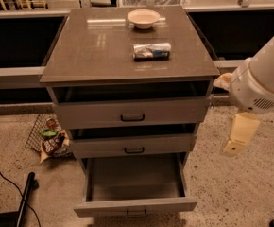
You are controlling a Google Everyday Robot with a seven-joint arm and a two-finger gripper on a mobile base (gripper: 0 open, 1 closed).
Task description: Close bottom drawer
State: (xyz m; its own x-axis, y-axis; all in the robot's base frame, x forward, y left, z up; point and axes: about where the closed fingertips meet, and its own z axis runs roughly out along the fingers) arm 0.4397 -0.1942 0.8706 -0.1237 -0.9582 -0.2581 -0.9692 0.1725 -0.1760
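Note:
The bottom drawer (135,206) of the grey cabinet is pulled far out, showing a plain grey tray inside and a small dark loop handle on its front. The middle drawer (133,147) and top drawer (131,113) stand slightly open above it. My gripper (238,137) hangs from the white arm at the right of the cabinet, a little higher than the cabinet top and apart from all drawers. It touches nothing.
On the cabinet top (94,46) sit a white bowl (143,18) and a lying can or packet (151,50). A wire basket with snack bags (49,137) lies on the floor at the left. A black cable and pole (23,197) lie at bottom left.

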